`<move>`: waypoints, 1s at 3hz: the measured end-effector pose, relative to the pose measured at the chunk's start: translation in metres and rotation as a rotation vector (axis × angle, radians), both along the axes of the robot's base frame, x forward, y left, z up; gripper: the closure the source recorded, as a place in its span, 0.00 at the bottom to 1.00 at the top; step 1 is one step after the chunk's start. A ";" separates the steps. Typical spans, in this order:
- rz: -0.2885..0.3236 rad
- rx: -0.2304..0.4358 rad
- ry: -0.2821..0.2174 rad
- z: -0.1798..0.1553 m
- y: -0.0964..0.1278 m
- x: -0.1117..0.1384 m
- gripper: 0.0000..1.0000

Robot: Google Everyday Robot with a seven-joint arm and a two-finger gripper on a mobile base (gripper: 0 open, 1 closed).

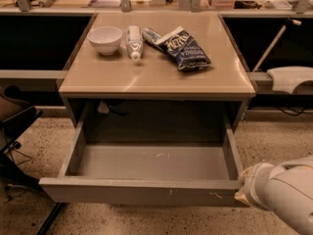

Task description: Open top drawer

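Observation:
The top drawer [142, 192] is a wide, shallow grey drawer under the tan table top [156, 77]. It stands pulled far out toward me, and its empty grey floor [151, 161] shows a few small white scratches. Its flat front has small white marks right of centre. My gripper [241, 192] is at the drawer front's right end, at the tip of the white arm [283, 197] that comes in from the lower right. The tan finger tips show at the front's top edge.
On the table top are a white bowl [104, 39], a white tube [134, 42] and a dark blue snack bag [183, 48]. A dark chair [14, 121] stands at the left. A white handle-like part [289, 77] sticks out at the right. The floor is speckled.

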State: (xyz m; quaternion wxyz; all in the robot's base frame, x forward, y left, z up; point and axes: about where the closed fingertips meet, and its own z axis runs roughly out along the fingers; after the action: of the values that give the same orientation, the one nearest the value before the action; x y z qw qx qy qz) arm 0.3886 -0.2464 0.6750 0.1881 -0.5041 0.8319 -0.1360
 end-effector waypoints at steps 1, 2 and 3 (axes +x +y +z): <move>0.000 0.000 0.000 0.001 0.001 0.000 1.00; -0.003 -0.006 0.000 0.001 -0.005 -0.009 1.00; -0.003 -0.006 0.000 0.001 -0.005 -0.009 0.82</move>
State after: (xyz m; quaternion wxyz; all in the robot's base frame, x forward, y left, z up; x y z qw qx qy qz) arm 0.3800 -0.2513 0.6759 0.1865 -0.5033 0.8322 -0.1391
